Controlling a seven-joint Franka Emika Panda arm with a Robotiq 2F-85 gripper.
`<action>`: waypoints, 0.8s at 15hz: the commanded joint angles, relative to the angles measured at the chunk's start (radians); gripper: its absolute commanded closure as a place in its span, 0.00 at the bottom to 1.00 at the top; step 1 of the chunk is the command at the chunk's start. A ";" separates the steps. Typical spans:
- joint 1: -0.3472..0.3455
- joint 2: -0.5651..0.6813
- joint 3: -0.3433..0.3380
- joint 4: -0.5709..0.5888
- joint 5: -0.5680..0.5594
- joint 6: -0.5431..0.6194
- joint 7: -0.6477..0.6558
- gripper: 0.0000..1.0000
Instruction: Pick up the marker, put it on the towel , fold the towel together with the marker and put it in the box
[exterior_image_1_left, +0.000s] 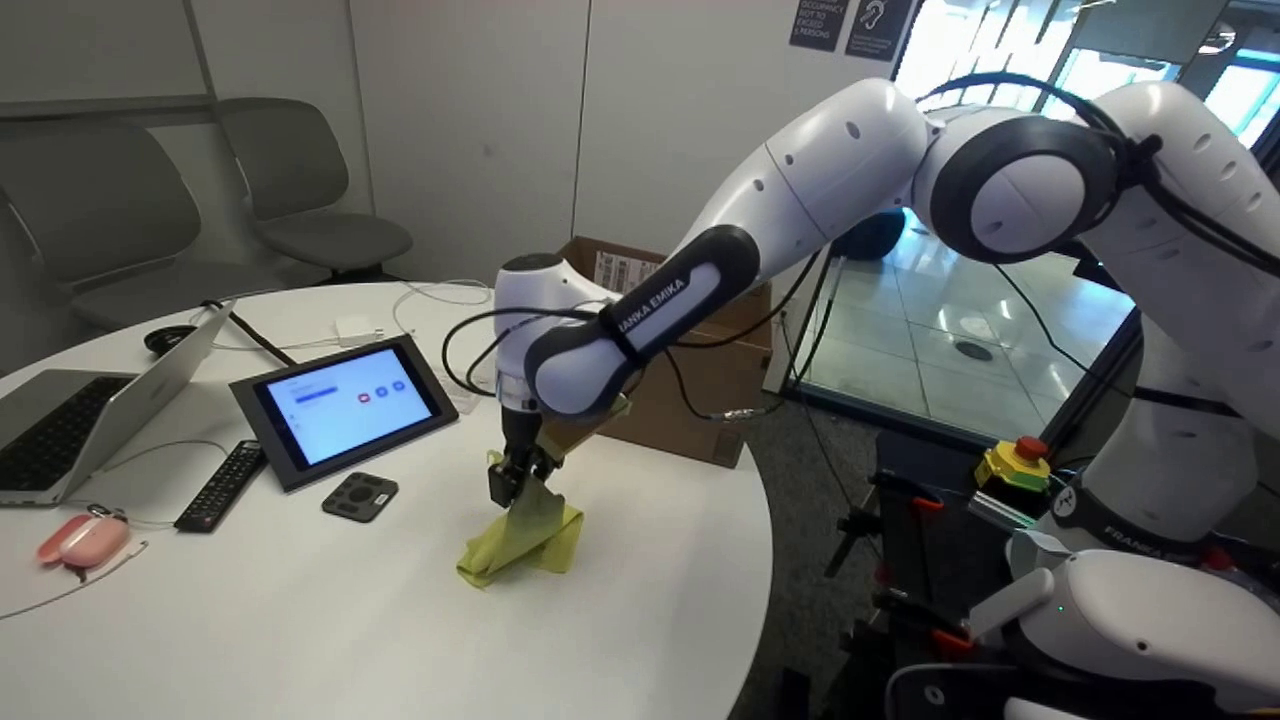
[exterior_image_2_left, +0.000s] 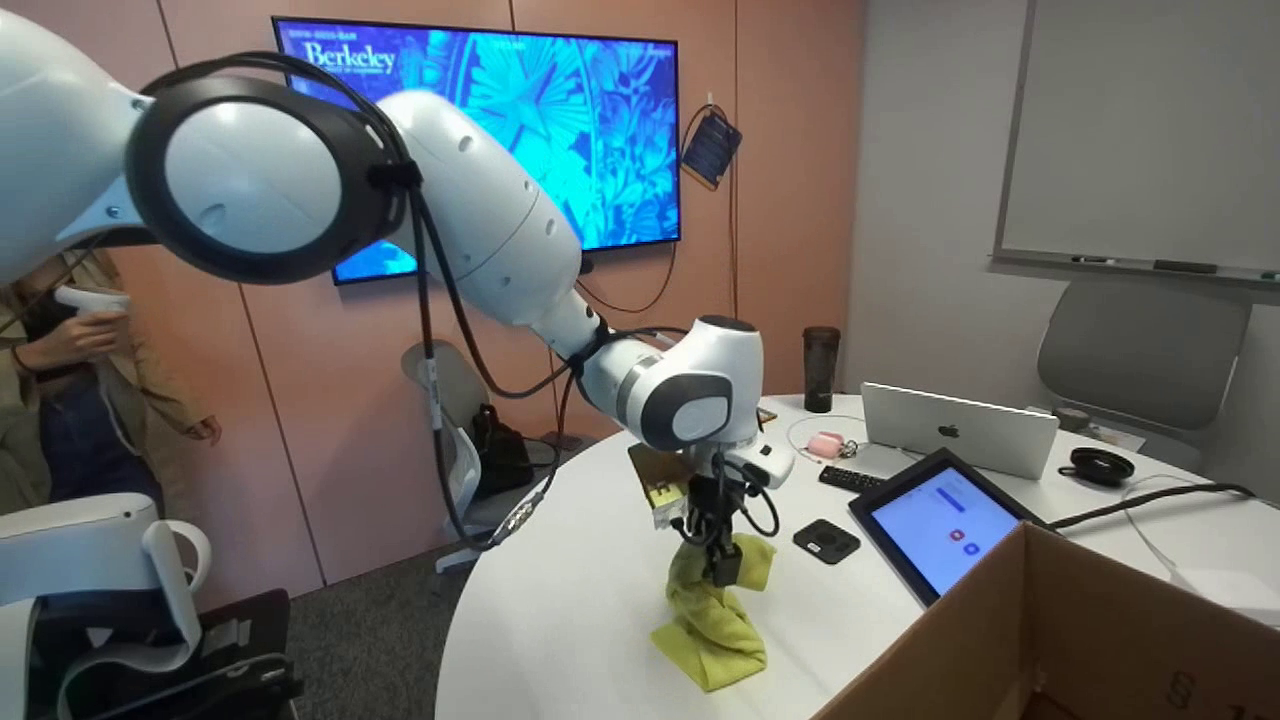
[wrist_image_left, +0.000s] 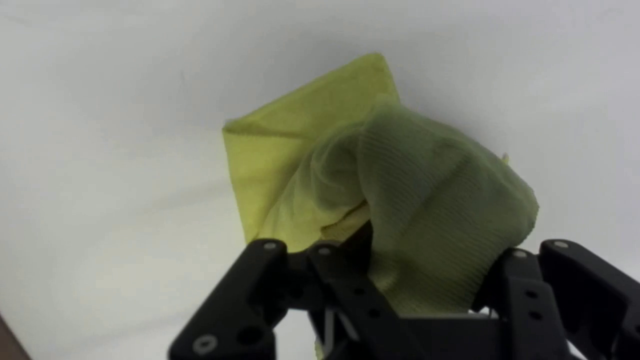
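The yellow-green towel (exterior_image_1_left: 548, 540) is bunched and creased, its lower folds spread on the white table. My gripper (exterior_image_2_left: 724, 566) points down with its jaws together on the towel's raised upper part. In the wrist view the towel (wrist_image_left: 435, 200) bulges up between the black fingers (wrist_image_left: 355, 295) and covers their tips. Nothing of the marker can be seen; it is hidden or out of view. The brown cardboard box (exterior_image_1_left: 665, 430) stands behind the arm in an exterior view. Its open top and inner wall (exterior_image_2_left: 960, 650) fill the lower right corner in an exterior view.
A tablet screen (exterior_image_1_left: 350, 405), a small black puck-like device (exterior_image_1_left: 360, 497), a remote (exterior_image_1_left: 222, 487) and a laptop (exterior_image_2_left: 955, 430) share the table. Pink earbuds case (exterior_image_1_left: 95, 540) and several cables lie further out. The table's rounded edge (exterior_image_1_left: 770, 560) curves past the towel.
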 joint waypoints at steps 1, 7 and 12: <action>0.057 0.015 -0.029 -0.046 -0.028 0.030 0.039 0.93; 0.105 0.013 -0.056 -0.130 -0.046 0.062 0.066 0.93; 0.120 0.033 -0.099 -0.122 -0.059 0.108 0.114 0.90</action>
